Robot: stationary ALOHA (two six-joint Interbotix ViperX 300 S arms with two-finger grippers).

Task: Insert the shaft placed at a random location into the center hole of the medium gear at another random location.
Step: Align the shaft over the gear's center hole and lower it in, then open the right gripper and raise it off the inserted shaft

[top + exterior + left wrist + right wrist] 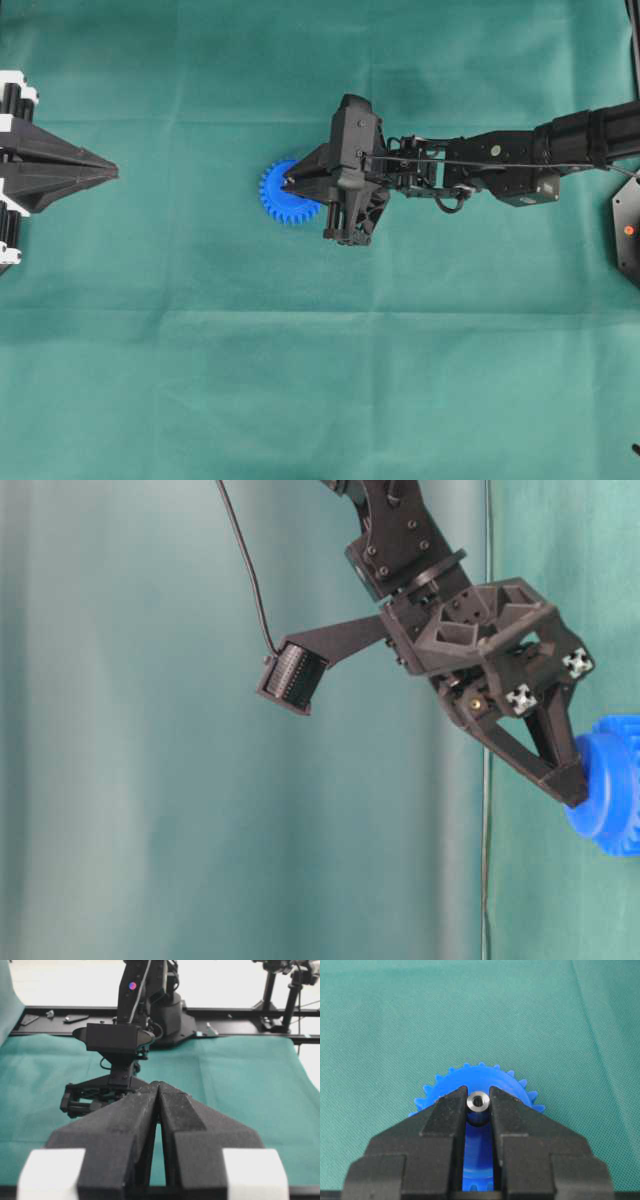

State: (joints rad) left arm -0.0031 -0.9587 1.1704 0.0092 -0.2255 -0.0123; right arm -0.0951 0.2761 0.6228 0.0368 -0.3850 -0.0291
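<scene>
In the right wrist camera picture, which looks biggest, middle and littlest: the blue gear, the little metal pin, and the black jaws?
1. The right gripper: its black jaws fill the bottom, though they sit nearest the camera, so they look extra large.
2. The blue gear.
3. The metal pin, pinched between the jaws.

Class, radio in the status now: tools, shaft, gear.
Right tool shut on shaft, over medium gear. Left tool shut, parked away. Nothing in the way.

green cloth (300, 380) w/ creases, black rail (250, 1011) behind, bright backgrnd
</scene>
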